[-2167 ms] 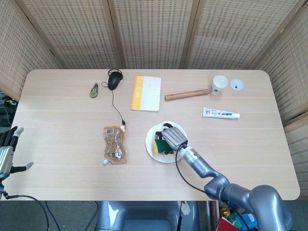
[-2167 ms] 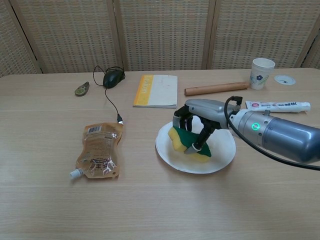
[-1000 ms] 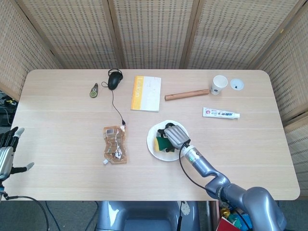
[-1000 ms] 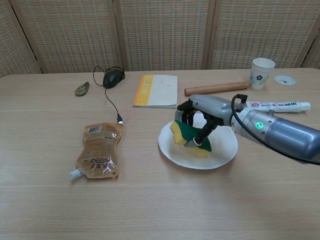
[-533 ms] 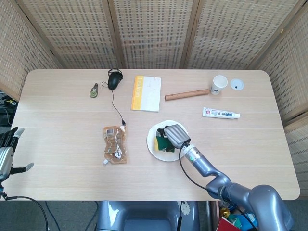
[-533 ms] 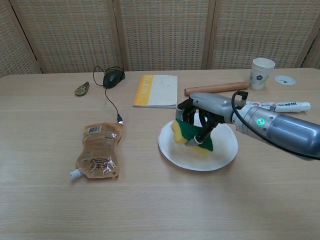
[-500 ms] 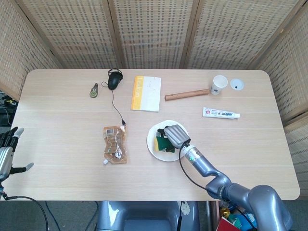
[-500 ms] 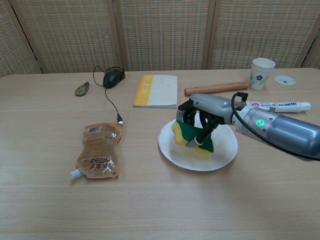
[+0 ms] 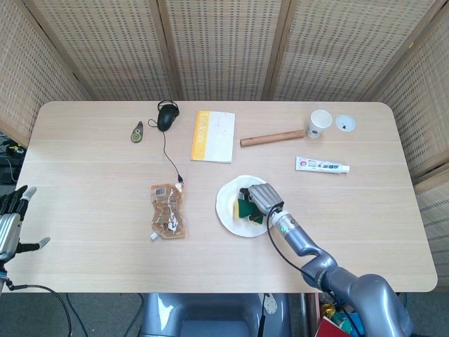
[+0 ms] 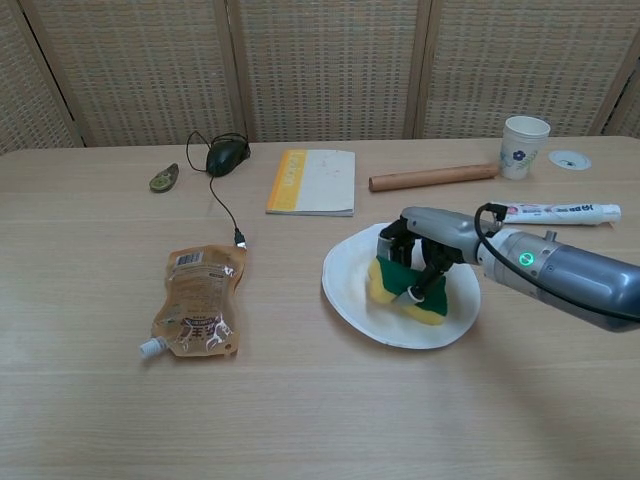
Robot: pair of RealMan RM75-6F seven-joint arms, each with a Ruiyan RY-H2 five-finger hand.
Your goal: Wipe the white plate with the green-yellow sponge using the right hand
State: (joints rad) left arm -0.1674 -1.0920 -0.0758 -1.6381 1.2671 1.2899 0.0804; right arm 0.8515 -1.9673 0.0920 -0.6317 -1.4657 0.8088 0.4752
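Right robot hand (image 10: 428,252) is gripping the green-yellow sponge (image 10: 404,287) and pressing it onto the white plate (image 10: 352,275), now working the plate's right half after sweeping over from the left side. Plate itself is sliding slightly rightward on the counter (image 10: 300,400) with each stroke, so wiping is progressing mid-task. Left robot hand (image 9: 8,217) is idling off the counter's left edge, fingers spread, holding nothing. Snack pouch (image 10: 198,302) is lying well left of the plate.
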